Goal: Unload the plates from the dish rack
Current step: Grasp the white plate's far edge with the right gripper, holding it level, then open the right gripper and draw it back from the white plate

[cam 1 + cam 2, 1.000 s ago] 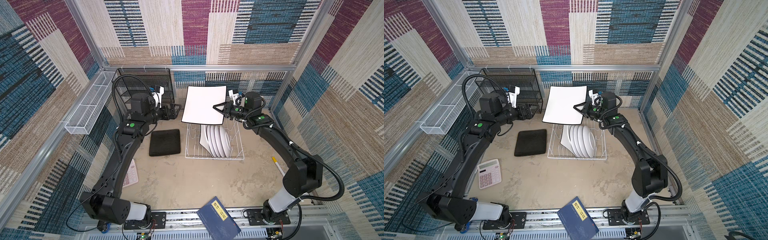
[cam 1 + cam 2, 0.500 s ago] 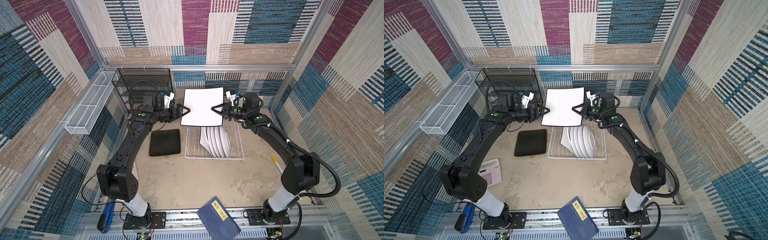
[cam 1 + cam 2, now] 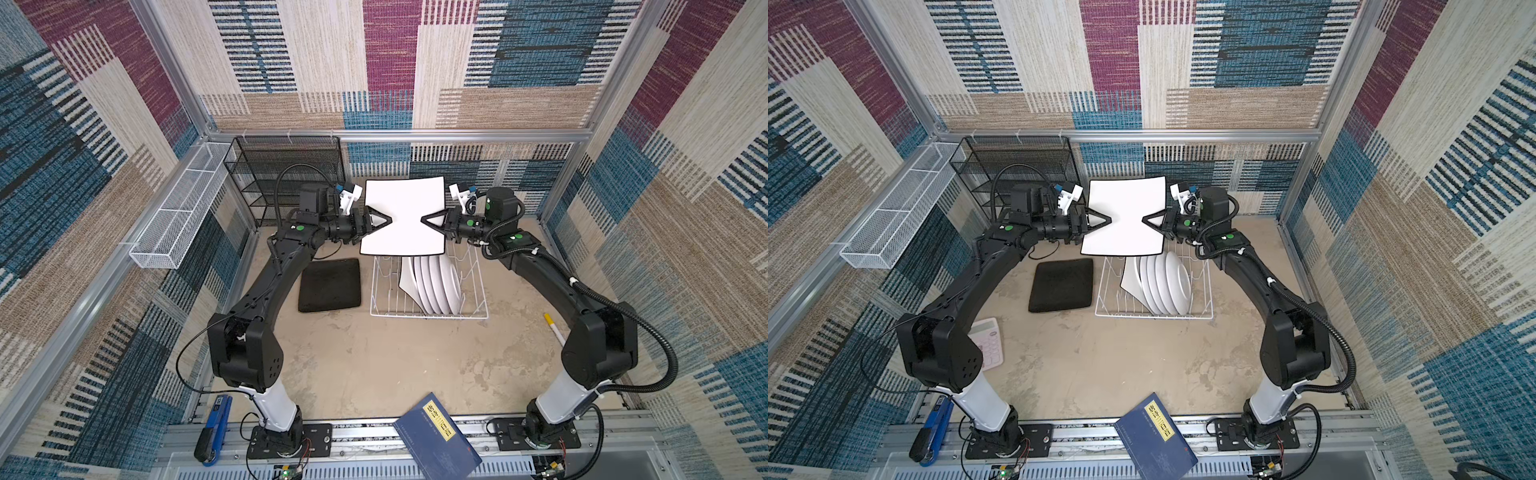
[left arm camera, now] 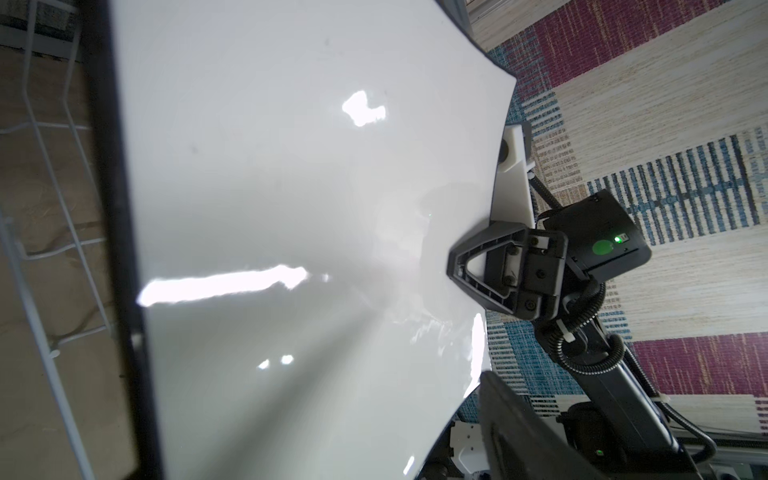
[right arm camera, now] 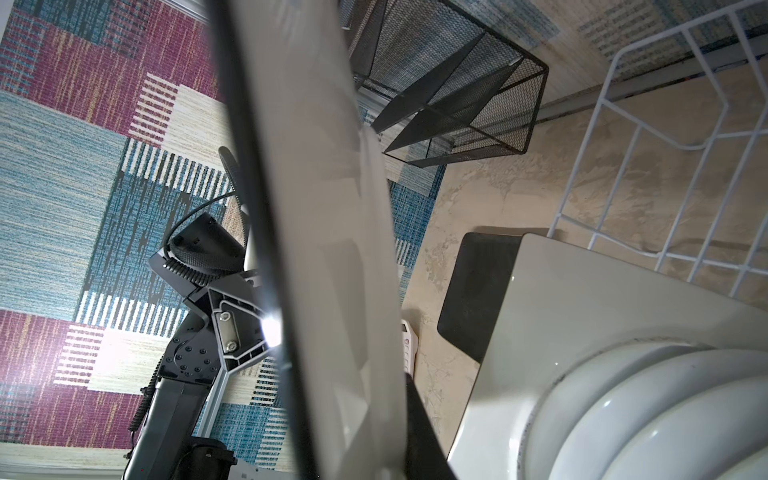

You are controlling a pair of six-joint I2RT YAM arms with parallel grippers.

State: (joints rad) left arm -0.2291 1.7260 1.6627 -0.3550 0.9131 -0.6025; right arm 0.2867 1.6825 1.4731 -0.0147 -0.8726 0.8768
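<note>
Left gripper [image 3: 388, 218] reached plate [image 3: 405, 195], closure unclear, right gripper [image 3: 424, 219] clamps it, five plates [image 3: 434, 286] racked

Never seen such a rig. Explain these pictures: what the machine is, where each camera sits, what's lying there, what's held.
These are two black robot arms, each ending in a two-fingered pincer. Two pictures come from overhead, side by side; two from cameras on the arms' wrists. The right pincer is clamped on one edge of a large square plate, held above the white wire dish rack; the left pincer straddles the opposite edge, though its grip is unclear. More plates stand in the rack. A black mat, a blue book and a calculator lie nearby.
</note>
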